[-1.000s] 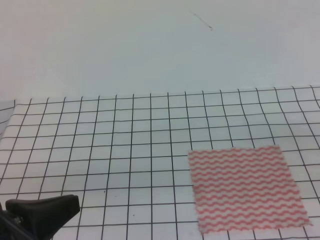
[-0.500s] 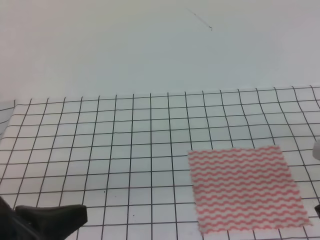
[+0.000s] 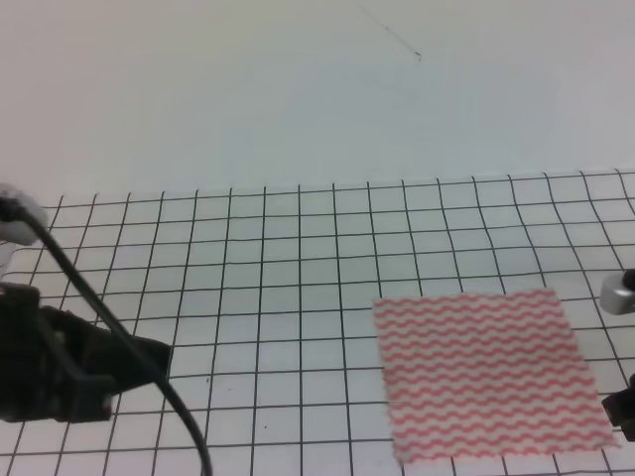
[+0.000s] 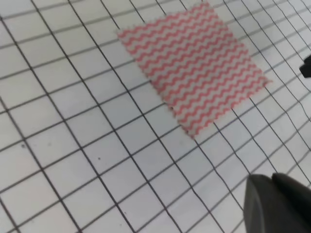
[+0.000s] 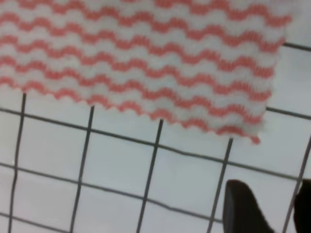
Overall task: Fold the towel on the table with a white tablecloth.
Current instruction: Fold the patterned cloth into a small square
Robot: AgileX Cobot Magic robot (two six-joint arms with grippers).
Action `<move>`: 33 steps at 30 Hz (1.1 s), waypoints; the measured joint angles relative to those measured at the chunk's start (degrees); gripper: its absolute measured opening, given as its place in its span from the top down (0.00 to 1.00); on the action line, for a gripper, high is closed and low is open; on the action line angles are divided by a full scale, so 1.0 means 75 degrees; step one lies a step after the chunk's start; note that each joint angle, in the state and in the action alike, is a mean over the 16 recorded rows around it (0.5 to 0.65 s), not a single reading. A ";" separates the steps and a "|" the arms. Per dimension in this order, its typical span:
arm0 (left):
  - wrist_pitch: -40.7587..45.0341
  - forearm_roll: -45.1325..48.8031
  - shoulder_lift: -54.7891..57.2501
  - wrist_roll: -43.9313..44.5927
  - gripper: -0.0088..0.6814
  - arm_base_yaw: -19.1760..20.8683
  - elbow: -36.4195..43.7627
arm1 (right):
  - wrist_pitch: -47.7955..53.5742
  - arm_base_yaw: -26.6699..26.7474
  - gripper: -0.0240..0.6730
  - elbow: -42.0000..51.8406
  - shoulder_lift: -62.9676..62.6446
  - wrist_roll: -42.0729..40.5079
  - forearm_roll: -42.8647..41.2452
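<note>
In the exterior high view, the left arm has risen since a second ago: then only a dark tip showed at the bottom left corner, and now its black body and a cable cross the left edge of the table. At the right edge, parts of the right arm have newly come into view, a grey piece above and a black piece below, just beside the towel. The towel has not moved; it lies flat on the white tablecloth, near the front right corner of the table. Neither set of fingers shows here, so I cannot tell how they stand.

In the left wrist view, the towel lies spread flat, well apart from the left gripper, whose dark tip fills the lower right corner; whether it is open or closed cannot be told.

In the right wrist view, the towel fills the upper part. Two dark fingertips of the right gripper stand parted above the grid cloth, just beside the towel's corner and not touching it.
</note>
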 joint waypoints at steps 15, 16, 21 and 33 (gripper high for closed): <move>-0.1454 0.1969 0.1914 -0.2247 0.99 -0.2682 -0.0233 | -0.0318 0.0000 0.61 0.0000 0.0558 -0.0137 -0.0006; -0.1510 0.2018 0.1991 -0.2390 0.99 -0.2751 -0.0233 | -0.0315 0.0000 0.61 0.0000 0.0618 0.0036 -0.0003; -0.1572 0.2008 0.2250 -0.2792 0.99 -0.2863 -0.0233 | -0.0286 0.0000 0.60 0.0000 0.0971 0.1081 0.0087; -0.1432 0.1717 0.2340 -0.2727 0.99 -0.2864 -0.0233 | -0.0576 0.0000 0.52 0.0000 0.1613 0.2722 0.0348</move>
